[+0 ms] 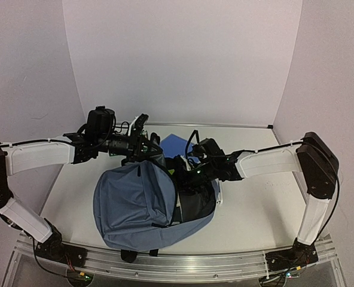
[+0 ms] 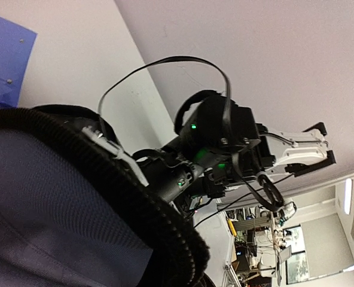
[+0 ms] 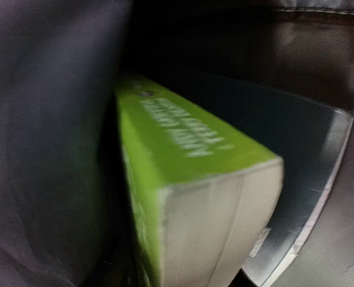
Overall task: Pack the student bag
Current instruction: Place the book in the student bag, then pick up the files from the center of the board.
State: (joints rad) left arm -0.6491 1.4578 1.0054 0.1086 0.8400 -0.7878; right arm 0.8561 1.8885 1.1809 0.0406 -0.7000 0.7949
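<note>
The student bag (image 1: 135, 206), slate-blue with a black lining, lies in the middle of the table with its mouth facing right. My left gripper (image 1: 155, 149) sits at the mouth's upper rim, shut on it. The left wrist view shows the black zip edge (image 2: 135, 203) close up, but not the fingers. My right gripper (image 1: 186, 174) reaches into the mouth, its jaws hidden by fabric. In the right wrist view a green book (image 3: 189, 179) with white page edges stands inside the bag beside a flat dark slab with a silver edge (image 3: 311, 179). Dark fingertips show there at the bottom edge, on either side of the green book.
A flat blue notebook (image 1: 177, 143) lies on the table just behind the bag, also showing as a blue corner (image 2: 3, 60). The right arm's wrist and cables (image 2: 219, 143) hang close over the bag's rim. White walls enclose the table on three sides.
</note>
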